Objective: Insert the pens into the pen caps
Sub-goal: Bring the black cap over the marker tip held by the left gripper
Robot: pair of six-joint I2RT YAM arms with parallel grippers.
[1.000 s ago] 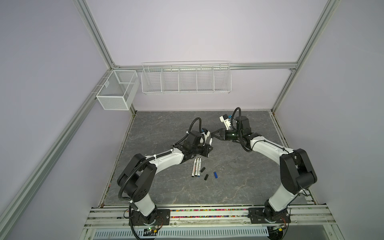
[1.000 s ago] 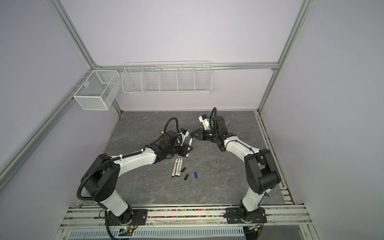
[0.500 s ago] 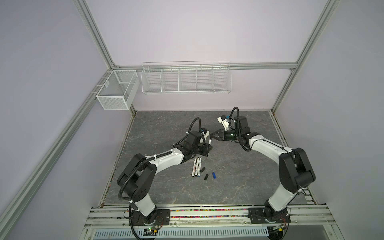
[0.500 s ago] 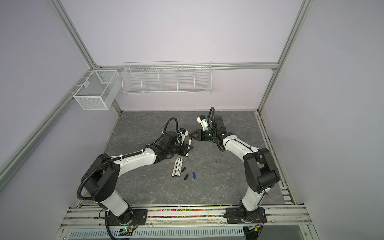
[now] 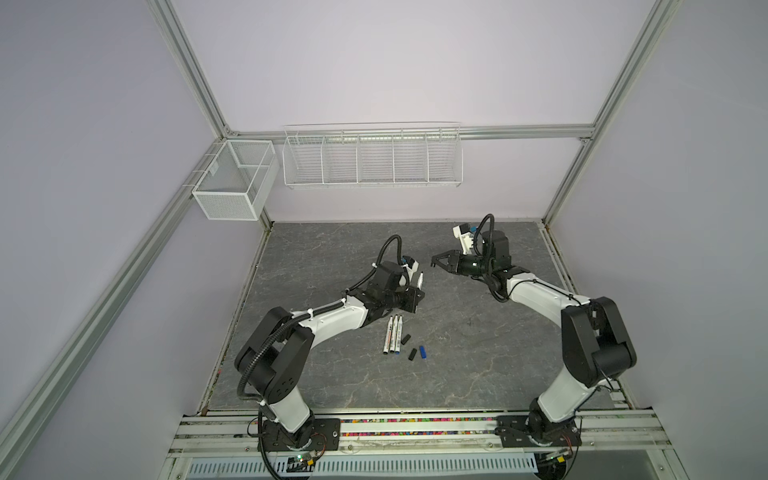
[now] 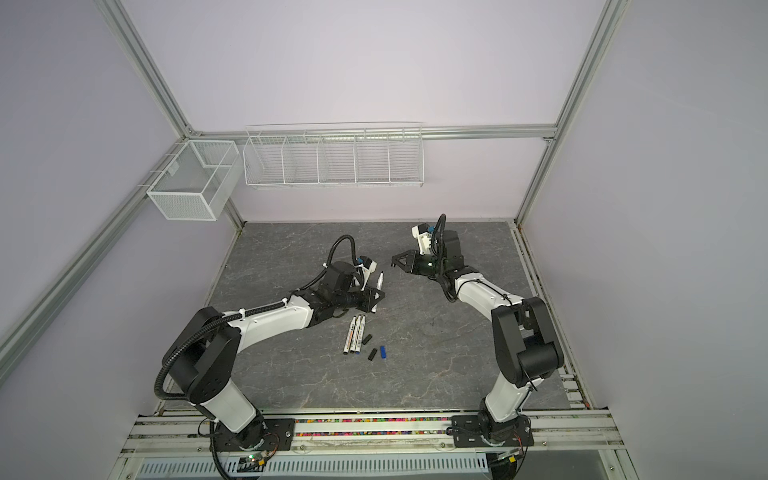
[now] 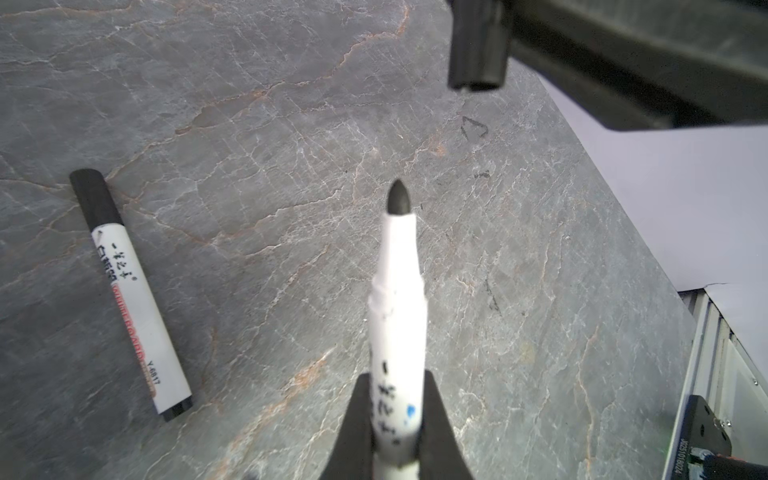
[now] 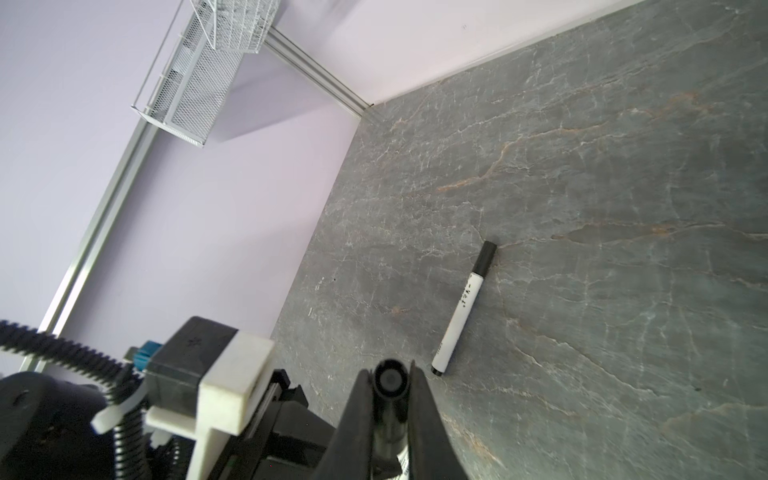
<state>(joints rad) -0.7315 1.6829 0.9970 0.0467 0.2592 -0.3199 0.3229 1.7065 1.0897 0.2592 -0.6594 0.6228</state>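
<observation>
The left tool (image 7: 397,380) is clamped on a white pen (image 7: 397,299), and the pen's bare dark tip juts out ahead of the fingers. The right tool (image 8: 390,372) is clamped on a black cap (image 8: 390,380), with the cap's open mouth facing away from the fingers. Only the left wrist view shows how the two line up: the cap hangs ahead of the pen's tip and off to one side, clearly apart from it.

Both wrist views show a capped pen (image 7: 129,291) lying flat on the table (image 5: 324,253) beside the left tool, untouched. I cannot find it in the top views.

Only the top views show the rest. A tight row of uncapped pens (image 5: 394,336) lies just behind the left tool, beside its forearm. Two loose black caps (image 5: 405,339) and a blue cap (image 5: 422,352) lie near the row, well apart from the right tool.
</observation>
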